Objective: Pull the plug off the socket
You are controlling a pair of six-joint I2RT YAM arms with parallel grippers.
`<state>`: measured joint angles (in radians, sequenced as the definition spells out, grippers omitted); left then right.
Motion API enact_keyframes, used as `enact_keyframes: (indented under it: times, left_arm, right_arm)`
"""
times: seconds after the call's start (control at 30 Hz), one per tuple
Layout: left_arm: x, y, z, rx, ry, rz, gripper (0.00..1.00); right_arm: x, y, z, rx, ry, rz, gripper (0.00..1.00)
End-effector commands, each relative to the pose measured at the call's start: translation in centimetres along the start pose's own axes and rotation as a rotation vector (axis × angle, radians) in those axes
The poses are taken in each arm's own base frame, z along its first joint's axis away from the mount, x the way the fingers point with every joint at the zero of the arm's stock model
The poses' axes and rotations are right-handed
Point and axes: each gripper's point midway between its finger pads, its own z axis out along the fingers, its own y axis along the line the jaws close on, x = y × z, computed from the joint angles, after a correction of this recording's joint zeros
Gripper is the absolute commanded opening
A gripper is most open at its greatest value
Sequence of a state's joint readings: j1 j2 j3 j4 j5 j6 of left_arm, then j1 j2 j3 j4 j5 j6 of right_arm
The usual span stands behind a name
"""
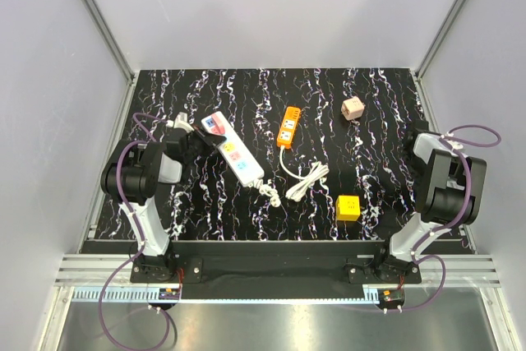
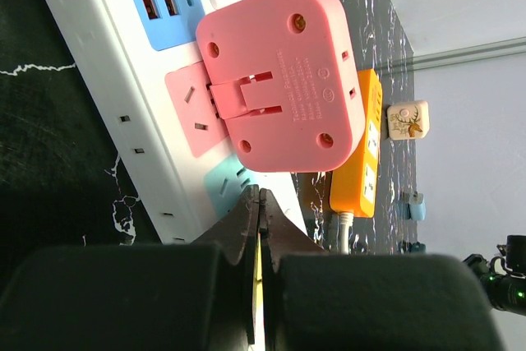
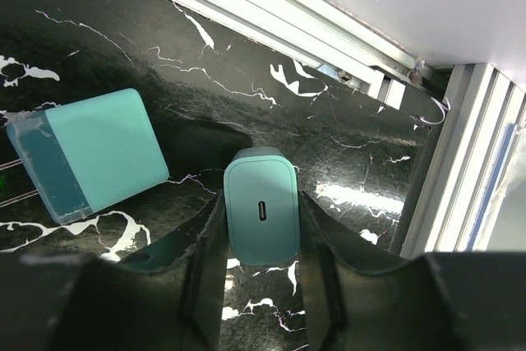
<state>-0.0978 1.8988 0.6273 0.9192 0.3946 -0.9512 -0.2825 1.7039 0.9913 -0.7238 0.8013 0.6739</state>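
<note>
**Left gripper [image 2: 259, 203] shut at plug [image 2: 283, 80]; right gripper [image 3: 260, 203] astride teal charger [image 3: 261, 223]**

Left jaws pressed together, holding nothing, tips just short of the pink plug, which sits over the socket's [image 1: 238, 154] pink outlet. Socket lies diagonally on the left of the surface [image 1: 370, 104], left of an orange power strip [image 1: 288, 127]. Right jaws part-open, one either side of the teal charger near the right edge; actual grip cannot be told.
</note>
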Motion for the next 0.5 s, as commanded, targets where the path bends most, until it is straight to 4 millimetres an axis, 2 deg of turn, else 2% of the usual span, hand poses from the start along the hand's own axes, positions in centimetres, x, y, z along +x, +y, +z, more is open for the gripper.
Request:
enact_keyframes:
  times: [0.0,0.03,0.13,0.33,0.4,0.47]
  left_arm:
    - [2.9,2.6,-1.0,-0.076,0.09,-0.021,0.0]
    - [2.8,2.5,-1.0,-0.075,0.087,-0.02,0.0]
    - [2.8,2.6,-1.0,-0.077,0.087,-0.022,0.0]
    - [2.8,2.5,-1.1,-0.074,0.084,-0.017,0.0]
    - [2.7,2.5,-1.1,-0.073,0.08,-0.014,0.0]
    - [2.7,2.2,-1.2,-0.069,0.077,-0.006,0.0]
  right_arm:
    - [-2.1,0.0,-0.3,0.003,-0.063,0.034,0.48]
    - [-2.2,0.1,-0.3,0.001,-0.066,0.033,0.62]
    - [-2.5,0.0,-0.6,-0.011,-0.076,0.04,0.86]
    - [-3.2,0.1,-2.1,-0.075,-0.087,0.039,0.93]
    - [-3.9,0.1,-3.3,-0.097,-0.118,0.027,0.97]
    - [-4.7,0.8,-5.5,-0.132,-0.179,-0.021,0.99]
